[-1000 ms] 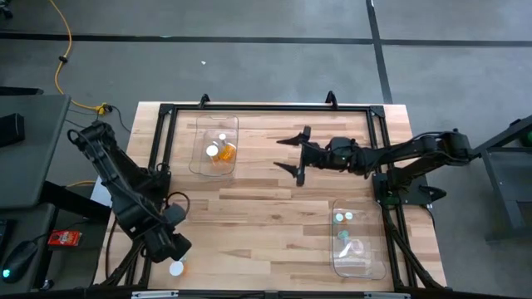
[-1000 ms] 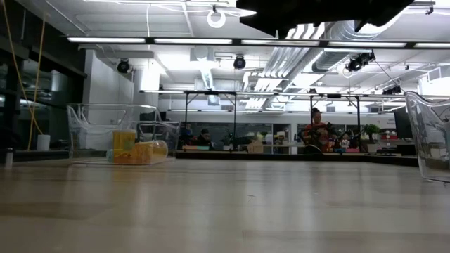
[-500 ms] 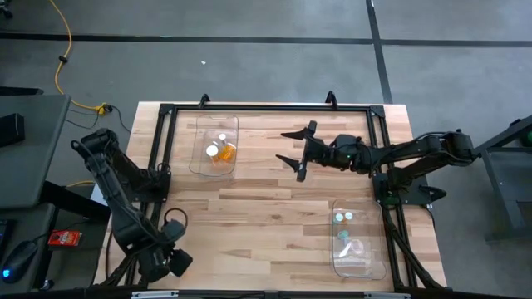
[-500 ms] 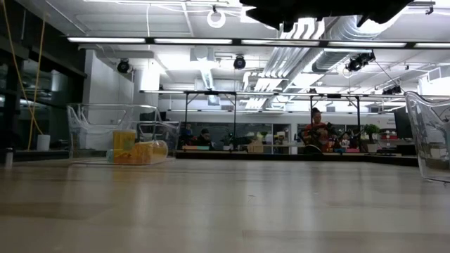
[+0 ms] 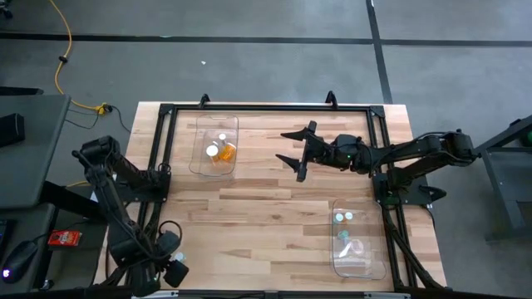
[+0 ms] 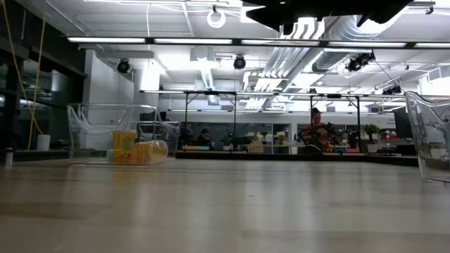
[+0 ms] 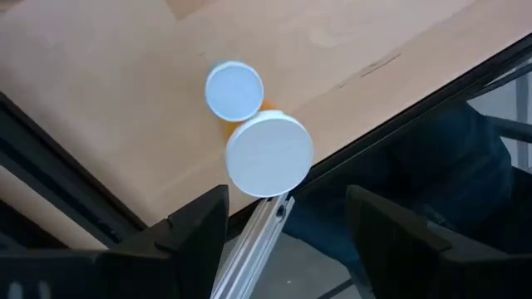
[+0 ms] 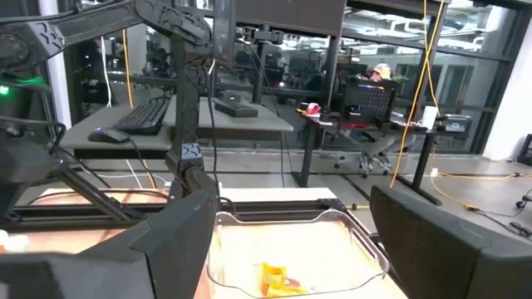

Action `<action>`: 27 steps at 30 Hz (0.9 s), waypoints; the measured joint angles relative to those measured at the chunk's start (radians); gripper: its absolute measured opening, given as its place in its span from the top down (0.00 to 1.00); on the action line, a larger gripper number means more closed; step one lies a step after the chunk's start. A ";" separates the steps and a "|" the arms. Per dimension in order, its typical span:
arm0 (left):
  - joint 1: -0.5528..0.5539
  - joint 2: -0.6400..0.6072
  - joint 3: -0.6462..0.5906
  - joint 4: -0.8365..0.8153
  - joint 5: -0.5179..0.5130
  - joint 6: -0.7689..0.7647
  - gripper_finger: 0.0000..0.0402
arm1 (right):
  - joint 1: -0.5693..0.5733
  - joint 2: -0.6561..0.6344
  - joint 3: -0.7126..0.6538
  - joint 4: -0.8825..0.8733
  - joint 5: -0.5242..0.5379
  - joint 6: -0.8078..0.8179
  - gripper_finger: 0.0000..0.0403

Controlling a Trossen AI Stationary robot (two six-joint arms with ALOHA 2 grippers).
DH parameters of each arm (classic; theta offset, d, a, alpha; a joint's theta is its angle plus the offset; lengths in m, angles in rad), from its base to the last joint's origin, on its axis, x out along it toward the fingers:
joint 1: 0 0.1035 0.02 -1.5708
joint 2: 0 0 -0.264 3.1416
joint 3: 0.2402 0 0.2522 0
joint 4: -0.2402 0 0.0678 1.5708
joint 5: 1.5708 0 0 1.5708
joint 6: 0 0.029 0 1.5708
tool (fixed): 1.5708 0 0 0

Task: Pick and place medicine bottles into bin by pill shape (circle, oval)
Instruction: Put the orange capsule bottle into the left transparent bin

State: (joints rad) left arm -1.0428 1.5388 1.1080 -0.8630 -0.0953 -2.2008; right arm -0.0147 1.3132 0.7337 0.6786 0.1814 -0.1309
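At the wooden bench's (image 5: pixel 274 216) near-left corner, the left gripper (image 7: pixel 287 228) hung parted and empty above two white-capped amber bottles (image 7: pixel 259 133), apparently lining up a pick, while the wide-open, empty right gripper (image 5: pixel 295 155) waited mid-bench beside the far-left clear plastic bin (image 5: pixel 214 148).

Bright ceiling strip lights (image 6: pixel 232 41), soft shadows; wrist views w/ blurry foreground.
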 joint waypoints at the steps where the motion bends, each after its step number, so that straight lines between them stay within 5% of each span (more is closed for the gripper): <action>1: -0.005 0.007 0.000 0.008 -0.003 -0.007 0.43 | 0.000 0.000 0.000 0.000 0.000 -0.001 0.23; 9: -0.017 0.028 0.000 0.013 -0.056 -0.044 0.43 | -0.012 0.000 0.000 0.000 -0.001 -0.008 0.23; 20: 0.020 0.019 0.000 0.005 -0.006 0.112 0.43 | -0.012 0.000 0.000 0.000 -0.001 -0.005 0.23; 27: 0.055 0.019 0.000 -0.006 0.013 0.170 0.29 | -0.012 0.000 0.000 0.000 -0.001 -0.005 0.23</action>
State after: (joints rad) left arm -0.9882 1.5578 1.1080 -0.8685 -0.0820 -2.0311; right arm -0.0265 1.3136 0.7338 0.6785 0.1806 -0.1360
